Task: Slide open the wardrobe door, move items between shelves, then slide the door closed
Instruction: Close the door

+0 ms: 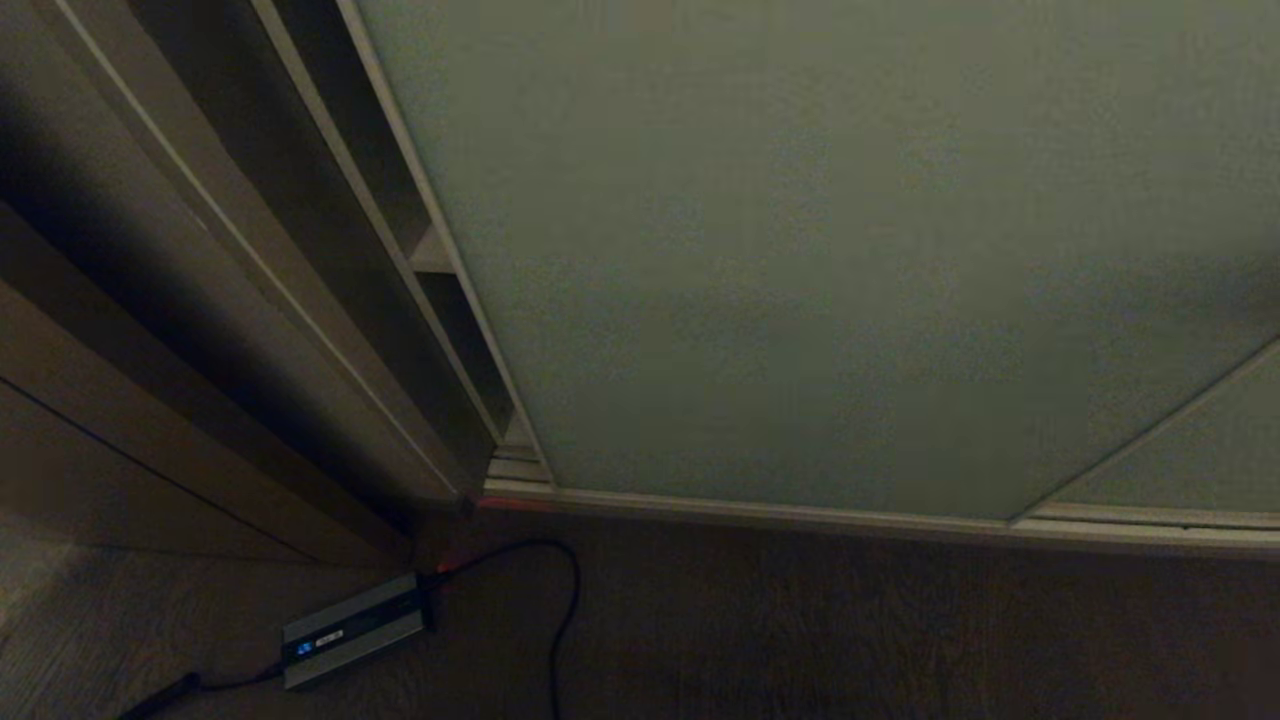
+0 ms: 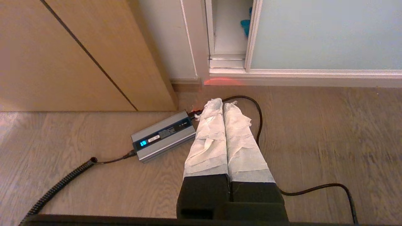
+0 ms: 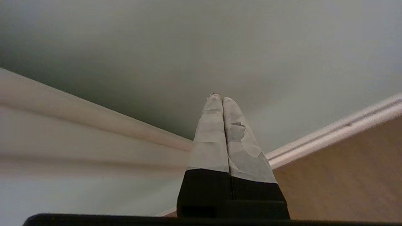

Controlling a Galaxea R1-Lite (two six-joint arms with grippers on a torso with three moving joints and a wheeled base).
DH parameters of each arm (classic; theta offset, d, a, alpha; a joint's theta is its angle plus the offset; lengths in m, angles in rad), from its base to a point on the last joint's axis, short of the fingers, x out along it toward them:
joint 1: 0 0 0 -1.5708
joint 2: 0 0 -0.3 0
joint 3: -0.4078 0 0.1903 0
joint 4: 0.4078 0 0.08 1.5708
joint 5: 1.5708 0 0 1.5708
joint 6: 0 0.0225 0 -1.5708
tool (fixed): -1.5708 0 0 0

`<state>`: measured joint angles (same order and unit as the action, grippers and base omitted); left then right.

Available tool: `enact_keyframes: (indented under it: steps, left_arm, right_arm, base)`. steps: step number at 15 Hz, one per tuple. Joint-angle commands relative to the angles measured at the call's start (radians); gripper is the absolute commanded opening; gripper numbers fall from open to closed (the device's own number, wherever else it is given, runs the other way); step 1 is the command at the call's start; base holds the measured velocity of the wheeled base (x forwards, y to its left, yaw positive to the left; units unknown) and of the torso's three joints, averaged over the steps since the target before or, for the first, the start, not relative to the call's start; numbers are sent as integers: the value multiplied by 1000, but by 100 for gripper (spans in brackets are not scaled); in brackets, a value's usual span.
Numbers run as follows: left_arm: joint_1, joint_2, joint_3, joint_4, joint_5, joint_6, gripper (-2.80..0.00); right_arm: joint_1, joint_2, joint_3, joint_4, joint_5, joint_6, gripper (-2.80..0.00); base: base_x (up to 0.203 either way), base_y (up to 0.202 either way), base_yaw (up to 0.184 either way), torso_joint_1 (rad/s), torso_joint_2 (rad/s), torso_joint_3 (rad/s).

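The door (image 1: 800,260) stood almost shut, leaving only a narrow gap at its left edge, beside the wood panel (image 1: 150,330). Through that gap we glimpsed something teal (image 2: 245,25) inside, likely one toy. Our right tool (image 3: 219,98) was pressed closed and empty, close to the door's face; our left tool (image 2: 219,103) hung closed above the floor near the door. We judged only the last of closing the door was left to do.

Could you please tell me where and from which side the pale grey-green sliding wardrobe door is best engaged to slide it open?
Probably at the pale grey-green sliding wardrobe door's thin cream frame edge beside the narrow open gap, coming from the gap side. The panel face looks flat with no handle in view, so that raised edge is the only purchase showing.
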<state>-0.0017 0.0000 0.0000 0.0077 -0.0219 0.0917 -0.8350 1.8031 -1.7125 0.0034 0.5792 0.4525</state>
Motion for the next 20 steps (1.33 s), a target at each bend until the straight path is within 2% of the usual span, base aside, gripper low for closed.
enact_keyframes:
  steps: [1,4,9,20]
  left_arm:
    - [0,2,0,0,0,0,-280]
    - [0,2,0,0,0,0,-280]
    - [1,2,0,0,-1,0,-280]
    - [0,2,0,0,0,0,-280]
  right_arm:
    - [32,32,-8,-25,-2,2,-280]
    - [54,64,-11,-89,-9,2,-280]
    - [118,78,-17,-123,-85,51,-280]
    - [155,-71,144,-121,-66,71,-280]
  base:
    - [0,0,0,0,0,0]
    - [0,0,0,0,0,0]
    - [0,0,0,0,0,0]
    - [0,0,0,0,0,0]
